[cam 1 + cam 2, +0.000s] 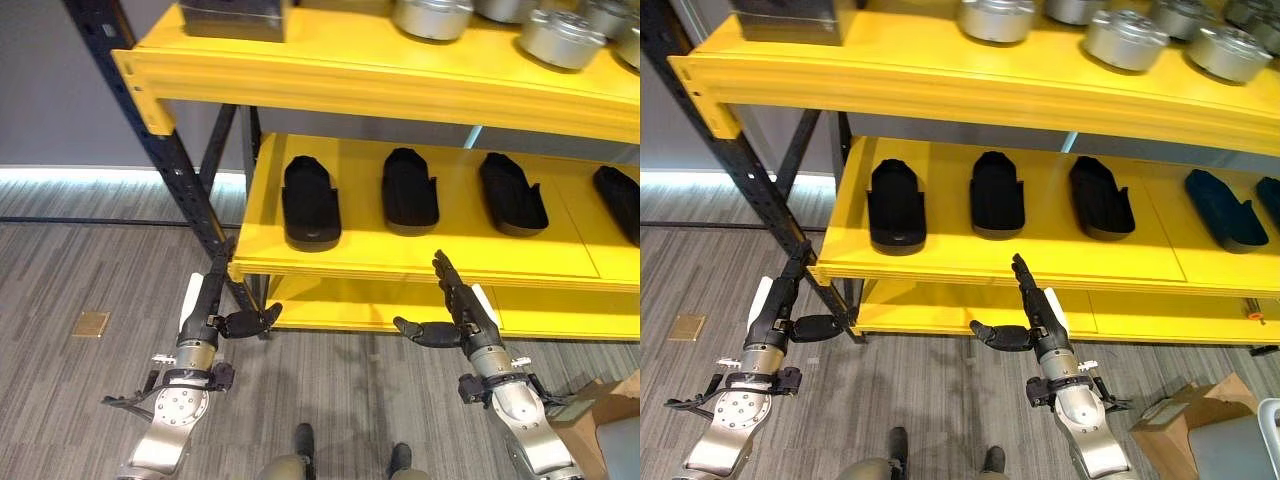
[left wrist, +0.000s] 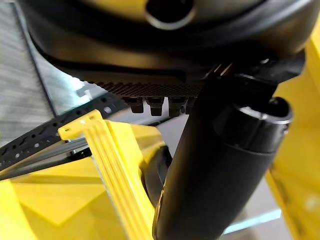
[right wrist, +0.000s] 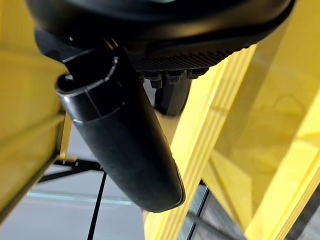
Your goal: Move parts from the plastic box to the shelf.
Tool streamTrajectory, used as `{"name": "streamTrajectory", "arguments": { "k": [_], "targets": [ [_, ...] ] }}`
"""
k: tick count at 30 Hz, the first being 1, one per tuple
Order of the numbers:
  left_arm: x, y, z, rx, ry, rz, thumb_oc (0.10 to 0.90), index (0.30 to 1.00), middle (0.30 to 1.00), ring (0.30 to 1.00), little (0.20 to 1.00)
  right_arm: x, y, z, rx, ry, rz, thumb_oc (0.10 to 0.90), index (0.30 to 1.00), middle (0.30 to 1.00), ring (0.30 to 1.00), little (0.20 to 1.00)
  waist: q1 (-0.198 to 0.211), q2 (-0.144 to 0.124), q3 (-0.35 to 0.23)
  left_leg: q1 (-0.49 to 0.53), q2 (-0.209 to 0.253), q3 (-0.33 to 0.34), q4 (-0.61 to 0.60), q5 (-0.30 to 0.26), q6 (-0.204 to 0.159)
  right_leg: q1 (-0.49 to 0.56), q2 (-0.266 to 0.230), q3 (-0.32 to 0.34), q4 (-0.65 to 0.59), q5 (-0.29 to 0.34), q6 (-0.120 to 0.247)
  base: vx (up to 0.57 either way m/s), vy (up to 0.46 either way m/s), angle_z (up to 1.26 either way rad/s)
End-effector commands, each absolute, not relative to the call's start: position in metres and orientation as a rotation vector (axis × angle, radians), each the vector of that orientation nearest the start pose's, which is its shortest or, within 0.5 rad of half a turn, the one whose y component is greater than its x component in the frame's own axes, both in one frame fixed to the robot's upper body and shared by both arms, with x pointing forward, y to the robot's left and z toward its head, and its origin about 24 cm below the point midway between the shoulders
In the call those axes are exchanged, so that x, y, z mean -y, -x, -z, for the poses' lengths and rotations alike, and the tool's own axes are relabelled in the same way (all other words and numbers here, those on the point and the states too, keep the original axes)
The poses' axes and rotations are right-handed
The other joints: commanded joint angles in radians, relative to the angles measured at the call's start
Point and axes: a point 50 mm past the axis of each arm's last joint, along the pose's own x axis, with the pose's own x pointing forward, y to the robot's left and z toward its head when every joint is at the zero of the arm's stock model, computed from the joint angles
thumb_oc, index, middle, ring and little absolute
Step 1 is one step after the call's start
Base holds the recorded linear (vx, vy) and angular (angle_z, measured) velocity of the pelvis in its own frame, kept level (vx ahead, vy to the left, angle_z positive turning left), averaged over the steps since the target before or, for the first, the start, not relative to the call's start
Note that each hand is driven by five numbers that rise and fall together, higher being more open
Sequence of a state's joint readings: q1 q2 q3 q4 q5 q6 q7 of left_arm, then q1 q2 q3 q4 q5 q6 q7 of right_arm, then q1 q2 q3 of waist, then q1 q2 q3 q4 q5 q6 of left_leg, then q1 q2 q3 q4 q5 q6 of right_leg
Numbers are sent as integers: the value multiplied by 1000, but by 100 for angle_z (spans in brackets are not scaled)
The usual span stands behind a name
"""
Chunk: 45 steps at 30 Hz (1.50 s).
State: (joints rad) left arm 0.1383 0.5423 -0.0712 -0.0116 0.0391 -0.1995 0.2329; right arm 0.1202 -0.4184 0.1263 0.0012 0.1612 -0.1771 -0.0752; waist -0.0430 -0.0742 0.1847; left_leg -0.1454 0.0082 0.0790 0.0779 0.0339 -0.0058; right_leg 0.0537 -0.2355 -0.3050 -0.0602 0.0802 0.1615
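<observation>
Several black moulded parts lie in a row on the middle yellow shelf [image 1: 330,262]: one at the left [image 1: 310,201], one in the middle [image 1: 409,190], one further right [image 1: 511,193]. My left hand [image 1: 205,300] is held up below the shelf's front left corner, fingers straight, thumb out, holding nothing. Before the shelf's front edge my right hand [image 1: 462,305] is raised, fingers straight and thumb spread, also empty. The left wrist view shows its thumb [image 2: 220,170], the right wrist view its own thumb [image 3: 125,140], both beside yellow shelf edges.
Silver round metal parts [image 1: 560,38] and a dark box [image 1: 235,18] sit on the top shelf. A black perforated upright [image 1: 180,160] carries the rack at the left. A cardboard box [image 1: 1185,425] and a grey bin corner [image 1: 1240,450] stand on the floor at the right.
</observation>
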Motion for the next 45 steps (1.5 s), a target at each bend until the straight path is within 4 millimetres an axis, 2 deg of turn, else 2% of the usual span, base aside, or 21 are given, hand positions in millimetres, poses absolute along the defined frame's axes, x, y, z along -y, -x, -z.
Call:
{"name": "streamTrajectory", "arguments": {
  "k": [1, 3, 9, 13, 19, 21, 24, 28, 34, 45],
  "targets": [
    [-236, -234, -122, 485, -763, -155, 900, 1000, 1000, 1000, 1000, 218, -236, -97, 341, 266, -17, 900, 1000, 1000, 1000, 1000, -19, 54, -82, 92, 198, -40, -41, -49, -116, -85, -24, 3, 98, -33, 23, 22, -69, -5],
    [-238, -235, -129, 515, -858, -167, 900, 1000, 1000, 1000, 1000, 219, -235, -102, 360, 274, -22, 900, 1000, 1000, 1000, 1000, -23, 59, -78, 94, 203, -37, -44, -47, -117, -91, -20, 4, 102, -37, 20, 17, -38, -7],
    [-232, -244, -144, 601, -953, -194, 900, 1000, 1000, 1000, 1000, 219, -236, -106, 368, 303, -32, 900, 1000, 1000, 1000, 1000, -33, 71, -69, 99, 197, -24, -60, -45, -113, -104, -21, 19, 103, -33, 24, 11, -4, -1],
    [-219, -256, -154, 667, -954, -182, 900, 1000, 1000, 1000, 1000, 217, -239, -109, 382, 303, -35, 900, 1000, 1000, 1000, 1000, -41, 77, -52, 84, 190, -16, -56, -44, -111, -134, -30, 29, 117, -31, 28, -6, 10, -1],
    [-205, -276, -156, 677, -986, -163, 900, 1000, 1000, 1000, 1000, 212, -244, -114, 405, 306, -38, 900, 1000, 1000, 1000, 1000, -59, 77, -15, 33, 185, -13, -23, -50, -108, -183, -41, 44, 140, -29, 29, -41, 28, -8],
    [-203, -283, -155, 670, -995, -166, 900, 1000, 1000, 1000, 1000, 211, -246, -119, 427, 305, -37, 900, 1000, 1000, 1000, 1000, -63, 72, 2, 5, 182, -15, -2, -55, -106, -210, -44, 52, 150, -26, 30, -95, 41, -8],
    [-198, -297, -163, 687, -1019, -166, 900, 1000, 1000, 1000, 1000, 206, -252, -137, 508, 302, -46, 900, 1000, 1000, 1000, 1000, -73, 60, 57, -78, 183, -19, 79, -73, -103, -290, -57, 73, 207, -30, 30, -121, 43, -13],
    [-197, -305, -165, 670, -1007, -154, 900, 1000, 1000, 1000, 1000, 203, -253, -147, 552, 282, -51, 900, 1000, 1000, 1000, 1000, -80, 51, 82, -150, 184, -26, 156, -93, -103, -347, -66, 83, 261, -41, 26, -70, 40, 0],
    [-195, -318, -167, 638, -1039, -152, 900, 1000, 1000, 1000, 1000, 198, -255, -150, 560, 266, -85, 900, 1000, 1000, 1000, 1000, -92, 41, 98, -222, 188, -34, 205, -103, -105, -408, -68, 84, 295, -52, 23, -35, 23, 1],
    [-205, -323, -166, 602, -1104, -209, 900, 1000, 1000, 1000, 1000, 197, -255, -152, 571, 264, -101, 900, 1000, 1000, 1000, 1000, -94, 26, 110, -269, 196, -36, 216, -101, -110, -461, -58, 90, 305, -52, 17, 0, 0, 0]
  ]
}}
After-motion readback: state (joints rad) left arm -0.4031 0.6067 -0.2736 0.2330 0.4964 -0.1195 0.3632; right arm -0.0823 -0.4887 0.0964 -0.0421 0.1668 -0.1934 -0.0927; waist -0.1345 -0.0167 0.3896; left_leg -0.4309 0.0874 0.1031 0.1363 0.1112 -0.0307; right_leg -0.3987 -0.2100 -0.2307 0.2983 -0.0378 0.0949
